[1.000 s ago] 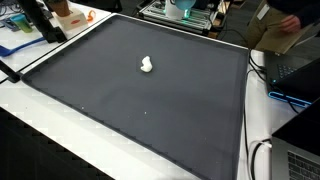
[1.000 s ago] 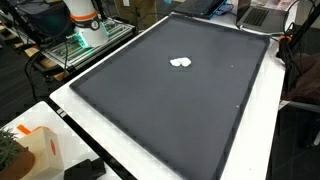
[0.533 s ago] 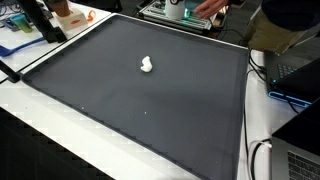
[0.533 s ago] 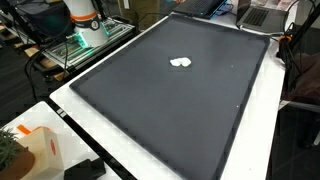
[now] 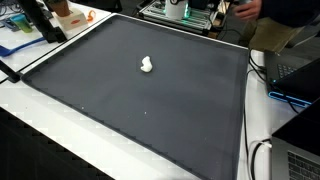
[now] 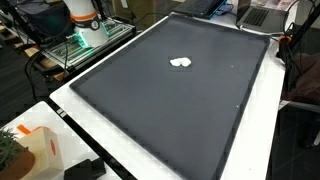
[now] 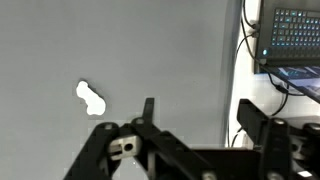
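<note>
Wrist view, left to right: a small white lump [image 7: 90, 98] lies on the dark grey mat [image 7: 170, 50], to the left of the fingers [image 7: 148, 112] and not touching them. The fingers stand apart, holding nothing, with bare mat, its edge and some white desk between them. The mat's edge runs from top to bottom. Beyond it comes a strip of white desk [image 7: 238, 90] crossed by black cables [image 7: 250, 45], then an open laptop [image 7: 295, 35]. In both exterior views the lump [image 5: 146, 65] [image 6: 181, 62] sits alone in the far half of the mat, well clear of every border, with open mat all round it. The widest free stretch runs toward the near edge.
</note>
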Action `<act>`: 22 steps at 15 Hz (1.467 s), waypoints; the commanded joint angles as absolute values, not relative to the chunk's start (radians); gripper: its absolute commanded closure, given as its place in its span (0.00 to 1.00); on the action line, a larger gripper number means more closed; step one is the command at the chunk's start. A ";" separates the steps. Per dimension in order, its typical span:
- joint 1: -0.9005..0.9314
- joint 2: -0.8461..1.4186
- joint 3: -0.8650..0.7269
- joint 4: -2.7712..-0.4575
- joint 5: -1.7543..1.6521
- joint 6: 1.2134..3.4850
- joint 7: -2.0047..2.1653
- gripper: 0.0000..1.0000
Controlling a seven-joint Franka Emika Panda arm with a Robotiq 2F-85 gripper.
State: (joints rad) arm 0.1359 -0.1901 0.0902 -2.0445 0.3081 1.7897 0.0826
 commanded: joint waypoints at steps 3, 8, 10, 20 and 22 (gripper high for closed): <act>0.105 -0.291 0.083 -2.207 0.153 1.844 -0.062 0.00; 0.105 -0.432 0.091 -2.489 0.041 2.192 -0.116 0.00; 0.097 -0.478 0.092 -2.609 0.031 2.357 -0.068 0.00; 0.030 -0.436 0.109 -2.800 -0.028 2.572 0.099 0.00; 0.046 -0.369 0.093 -2.788 -0.002 2.659 0.079 0.00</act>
State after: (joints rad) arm 0.0244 -0.4303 0.1160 -2.7881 -0.0228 2.5790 0.0963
